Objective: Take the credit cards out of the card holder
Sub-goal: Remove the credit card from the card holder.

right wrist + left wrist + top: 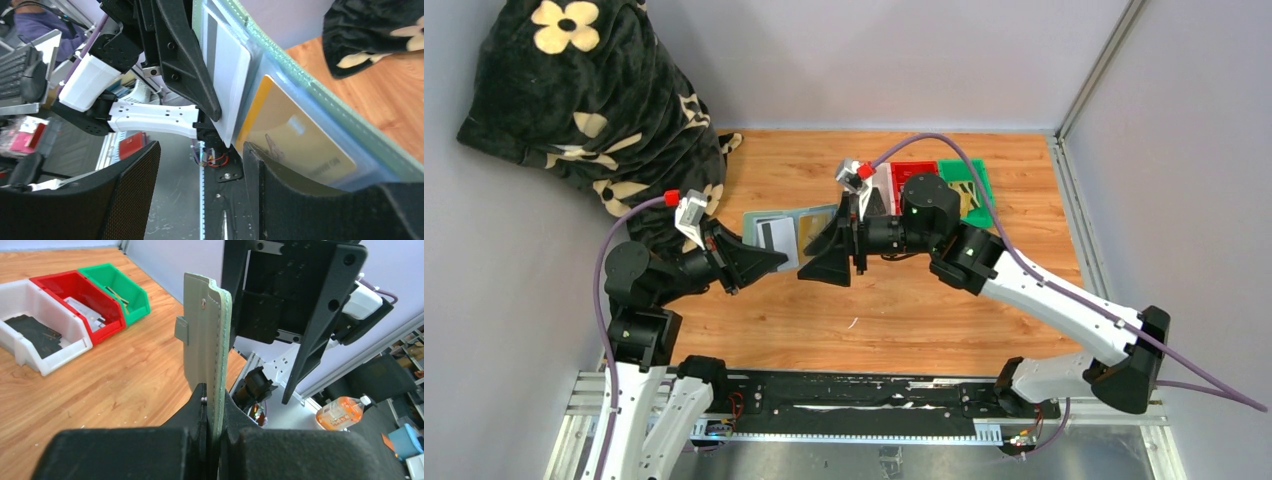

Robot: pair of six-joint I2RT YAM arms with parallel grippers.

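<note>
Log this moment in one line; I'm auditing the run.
left gripper: shut on card holder | right gripper: open beside tan-gold card | white card: pocketed

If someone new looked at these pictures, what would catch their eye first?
The sage-green card holder is held open in mid-air at the centre, the left end effector shut on its edge, with a white striped card and a gold card in its pockets. The right end effector stands open beside the gold card. A black floral blanket fills the far left corner.
</note>
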